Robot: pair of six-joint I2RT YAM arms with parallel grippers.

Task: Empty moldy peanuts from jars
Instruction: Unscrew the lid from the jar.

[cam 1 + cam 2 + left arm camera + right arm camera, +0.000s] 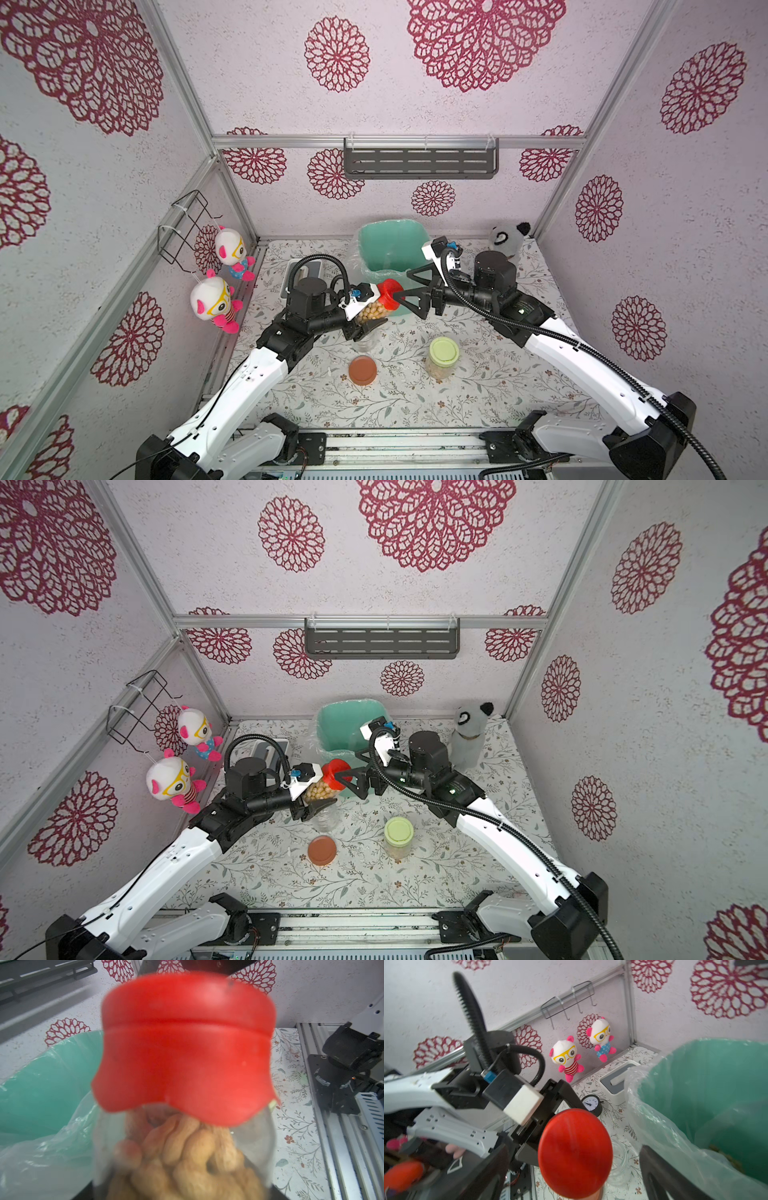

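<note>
Top views: left gripper (368, 315) pinches red-lid jar (374, 311) by its body, held on its side above the table (478, 399), just beside bin (384, 245). Jar packed with peanuts (371, 312). Red lid (390, 294) is on, facing right gripper (401, 286). Right gripper's jaws are spread wide, one either side of the lid; right wrist view shows gaps both sides.

Green-lid jar (443, 358) upright, closed, peanuts inside. Empty jar (366, 343) upright, lidless, below left gripper. Brown lid (363, 370) lies flat nearby.

Bin has clear liner (654, 1126); yellow-brown bits (716, 1150) low inside, too blurred to name.
</note>
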